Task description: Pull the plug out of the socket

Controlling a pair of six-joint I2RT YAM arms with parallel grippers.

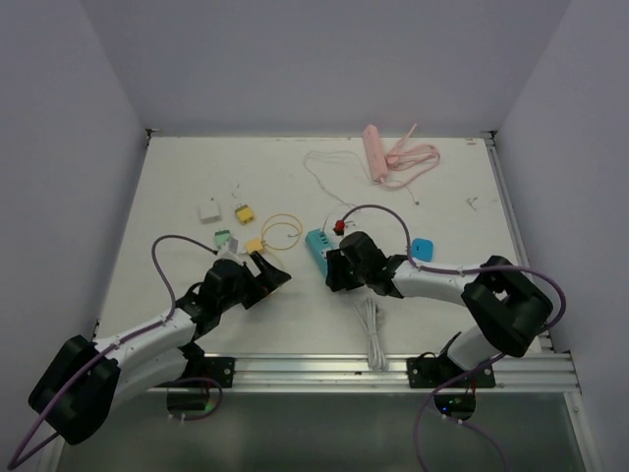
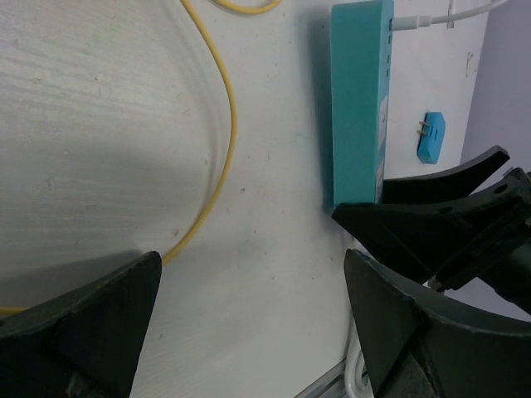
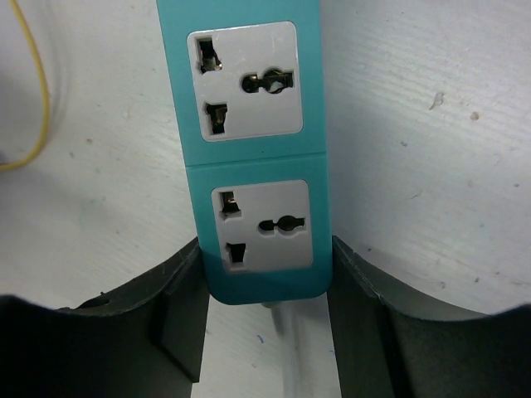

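Observation:
The teal socket strip [image 1: 319,246] lies on the white table, its two near outlets [image 3: 249,83] empty. My right gripper [image 3: 265,249] is shut on the strip's near end, one finger against each long side, above the white cord that leaves that end. At the far end a white plug [image 2: 411,22] with a thin white cable sits in the side of the socket strip [image 2: 358,99]. My left gripper [image 2: 253,274] stands open and empty just above the table, left of the strip. In the top view the left gripper [image 1: 270,275] and right gripper [image 1: 334,270] face each other.
A yellow cable loop [image 1: 280,231] lies left of the strip. A blue adapter [image 1: 422,249] is to its right, and a pink strip with its cord [image 1: 378,152] at the back. Small white [image 1: 209,209], yellow [image 1: 243,213] and green [image 1: 223,237] adapters lie at the left.

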